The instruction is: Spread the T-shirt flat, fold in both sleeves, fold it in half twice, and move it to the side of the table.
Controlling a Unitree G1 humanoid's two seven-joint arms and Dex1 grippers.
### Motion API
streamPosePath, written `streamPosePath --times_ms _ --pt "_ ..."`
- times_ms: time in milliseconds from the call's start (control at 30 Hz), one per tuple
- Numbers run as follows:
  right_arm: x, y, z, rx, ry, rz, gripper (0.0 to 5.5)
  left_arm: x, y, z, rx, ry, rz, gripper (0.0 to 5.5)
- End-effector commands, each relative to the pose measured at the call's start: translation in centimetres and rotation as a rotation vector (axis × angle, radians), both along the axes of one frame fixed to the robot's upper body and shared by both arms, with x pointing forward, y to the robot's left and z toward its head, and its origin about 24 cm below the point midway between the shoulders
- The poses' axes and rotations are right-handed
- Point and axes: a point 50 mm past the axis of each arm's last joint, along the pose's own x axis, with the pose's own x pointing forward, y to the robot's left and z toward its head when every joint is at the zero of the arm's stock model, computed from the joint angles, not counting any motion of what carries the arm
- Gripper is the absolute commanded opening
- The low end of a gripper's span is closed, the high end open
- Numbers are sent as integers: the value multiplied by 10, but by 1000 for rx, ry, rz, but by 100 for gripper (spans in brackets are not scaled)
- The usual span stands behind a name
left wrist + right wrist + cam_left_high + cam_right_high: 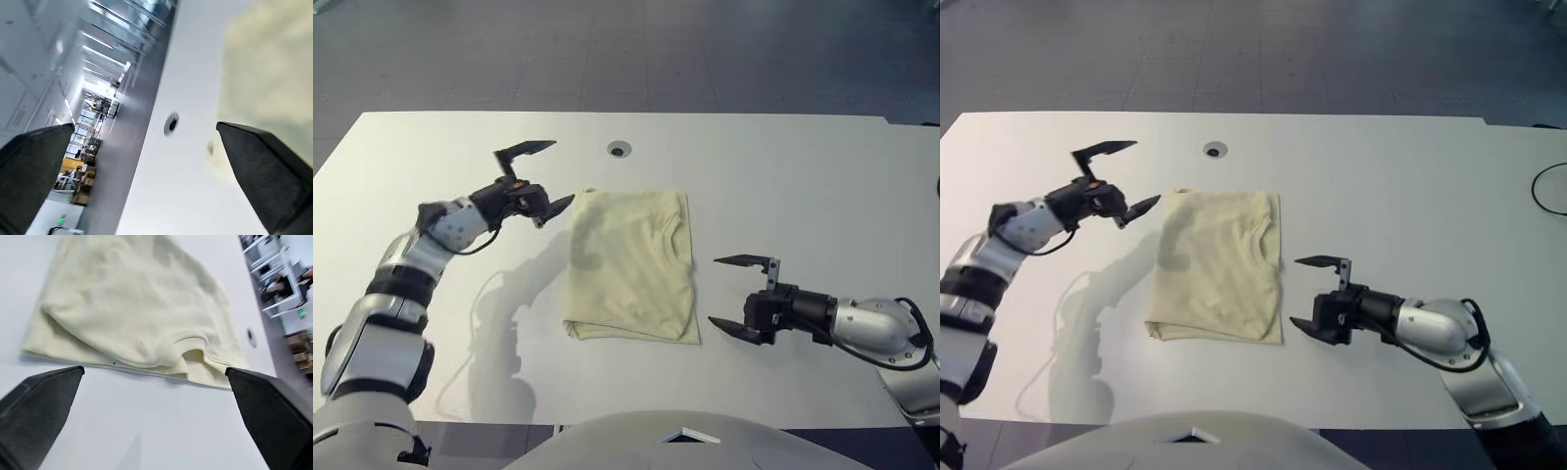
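Nearest you, the right claw (715,291) sits low over the surface (803,176) with its two fingers spread wide and nothing between them. It is just beside the near right corner of the T-shirt (631,264) and does not touch the cloth. The pale yellow shirt lies in the middle of the surface as a tidy rectangle. No sleeves stick out, the layers are stacked along the near edge, and the collar (193,350) lies along the right side facing that claw.

By the look of it, the sleeves and the first halving are done and the second halving is the step in hand (a judgement from the shape alone).

To do it well, slide the lower finger flat along the surface and under every layer before you close. If you pinch only the top sheet, the earlier fold will peel open. Grip close to the corner, lift no higher than you need, and line the edges up before you let go.

Farther off, the left claw (563,170) hovers above the surface just beside the shirt's far left corner, also gaping and empty. Bring it back to the shirt's near left corner in the same way. Beyond it, a small round cable hole (620,149) sits in the surface, so keep the cloth away from it.
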Motion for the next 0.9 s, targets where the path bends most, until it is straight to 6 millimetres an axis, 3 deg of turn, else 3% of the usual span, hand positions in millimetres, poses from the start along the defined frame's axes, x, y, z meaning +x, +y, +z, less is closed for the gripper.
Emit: streamPosePath --times_ms 33,167,300,633,900 --pt "-15 -7 -15 -14 -93 33 537 -54 16 -3 -29 41 -56 540" --pt "-30 -7 -32 -21 -126 73 537 -97 22 -18 74 108 -113 540" --pt "-37 -3 -46 -26 -143 100 537 -118 22 -30 165 156 -176 540" --pt "-34 9 -69 -33 -170 150 537 -123 26 -50 361 211 -287 540" --pt "-28 15 -83 -61 -201 184 537 -112 8 -65 358 195 -329 540"
